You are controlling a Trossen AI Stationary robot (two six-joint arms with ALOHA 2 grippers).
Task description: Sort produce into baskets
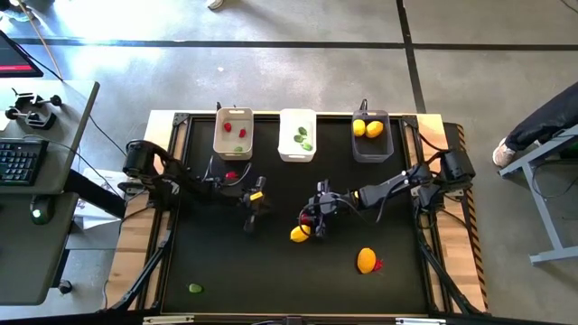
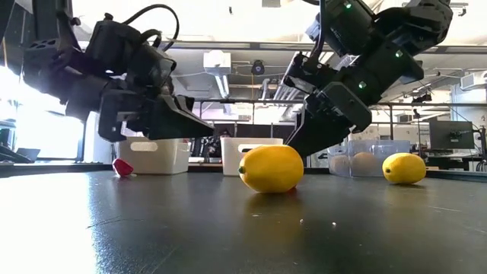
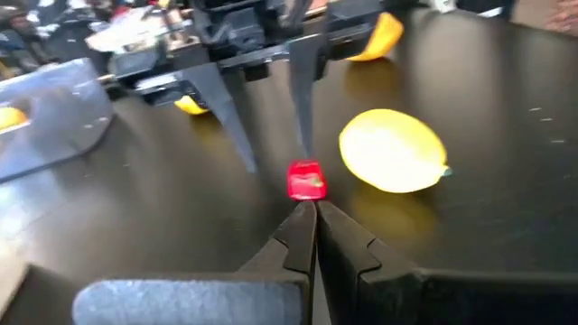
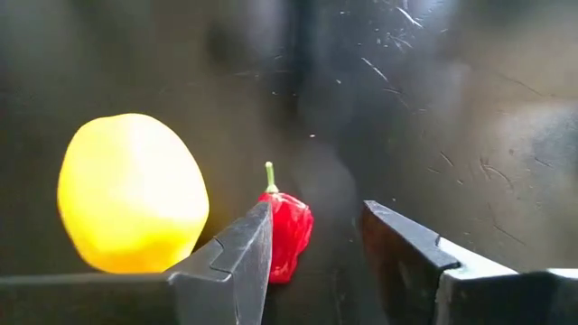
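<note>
Red pepper (image 4: 287, 236) at centre of high view, beside lemon (image 4: 132, 193) on bench (image 1: 271, 271). Right gripper (image 4: 316, 239) open, astride it. Left gripper (image 3: 314, 217) closed, empty. Probably light, slippery: pinch across body, not stem.

You have three bins (image 1: 297, 135) along the table's (image 1: 226, 262) back edge. A lemon (image 1: 299, 234) lies mid-table, a pepper (image 1: 308, 219) just behind it, another lemon (image 1: 366, 261) toward the front-right, a pod (image 1: 195, 289) near the front-left corner.
</note>
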